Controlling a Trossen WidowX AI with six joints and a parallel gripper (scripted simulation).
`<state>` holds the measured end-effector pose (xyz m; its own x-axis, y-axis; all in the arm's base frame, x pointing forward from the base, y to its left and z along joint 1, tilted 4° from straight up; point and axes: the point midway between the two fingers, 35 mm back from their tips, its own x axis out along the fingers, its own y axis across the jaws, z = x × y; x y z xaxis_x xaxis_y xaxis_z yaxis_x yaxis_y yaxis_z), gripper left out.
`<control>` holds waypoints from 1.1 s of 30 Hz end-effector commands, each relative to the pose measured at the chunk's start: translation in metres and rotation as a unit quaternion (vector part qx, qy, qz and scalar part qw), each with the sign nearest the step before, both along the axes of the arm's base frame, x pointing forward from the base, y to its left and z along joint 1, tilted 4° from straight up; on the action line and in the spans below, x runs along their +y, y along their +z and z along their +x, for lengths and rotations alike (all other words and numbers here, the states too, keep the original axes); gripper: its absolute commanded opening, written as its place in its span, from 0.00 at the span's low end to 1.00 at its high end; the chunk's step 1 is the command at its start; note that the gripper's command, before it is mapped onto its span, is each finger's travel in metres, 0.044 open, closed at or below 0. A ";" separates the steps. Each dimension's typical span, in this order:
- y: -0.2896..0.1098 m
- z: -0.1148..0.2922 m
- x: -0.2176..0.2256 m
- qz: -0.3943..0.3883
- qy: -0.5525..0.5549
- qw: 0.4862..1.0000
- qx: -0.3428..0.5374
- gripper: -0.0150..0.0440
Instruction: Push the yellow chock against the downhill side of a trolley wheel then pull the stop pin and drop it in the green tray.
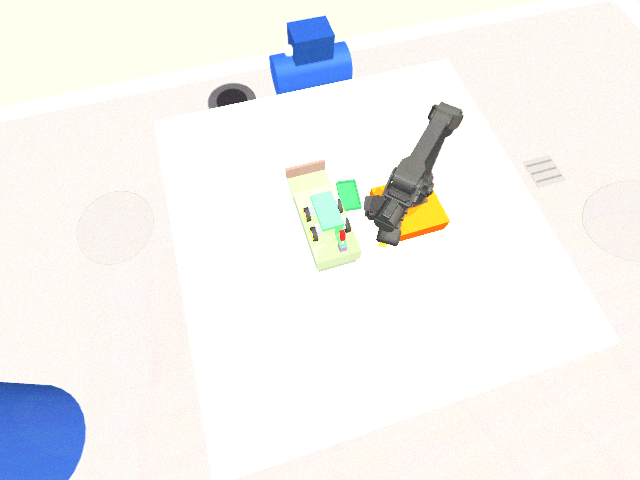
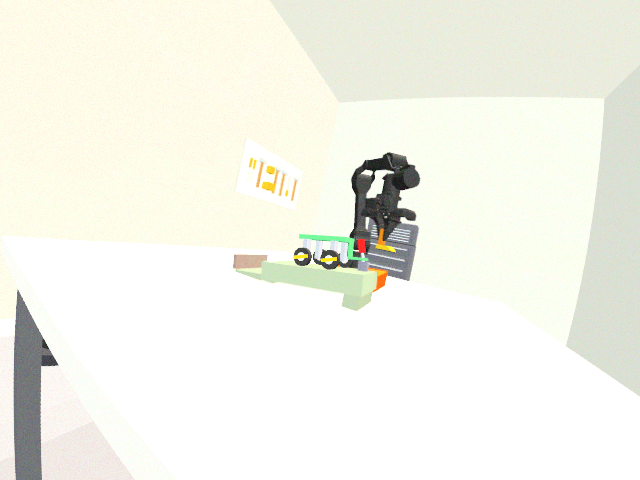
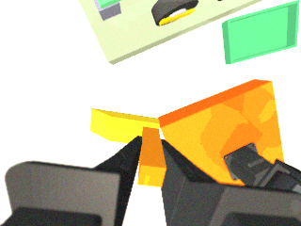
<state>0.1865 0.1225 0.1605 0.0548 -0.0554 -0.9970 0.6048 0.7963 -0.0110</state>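
— What's on the white table (image 2: 310,387)?
— A pale green ramp (image 2: 315,277) with the trolley (image 2: 330,246) on it, and the red-headed stop pin (image 2: 362,246) at its right end.
— And the arm?
— Behind, the gripper (image 2: 383,227) clamps the chock's orange handle (image 2: 381,236) (the chock (image 2: 385,248) hangs above the table).

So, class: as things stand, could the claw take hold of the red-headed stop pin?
Probably not yet: the claw is shut on the chock's orange handle, so its fingers are occupied. The pin itself stands exposed.
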 end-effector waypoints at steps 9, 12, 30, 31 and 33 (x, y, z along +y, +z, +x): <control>-0.001 0.000 0.001 -0.009 0.191 0.981 0.014 0.25; -0.001 0.000 0.001 -0.011 0.241 0.970 0.017 0.25; -0.001 0.009 -0.032 -0.015 0.275 0.961 0.018 0.25; -0.001 0.010 -0.036 -0.015 0.275 0.961 0.018 0.25; -0.001 0.012 -0.043 -0.015 0.276 0.961 0.018 0.25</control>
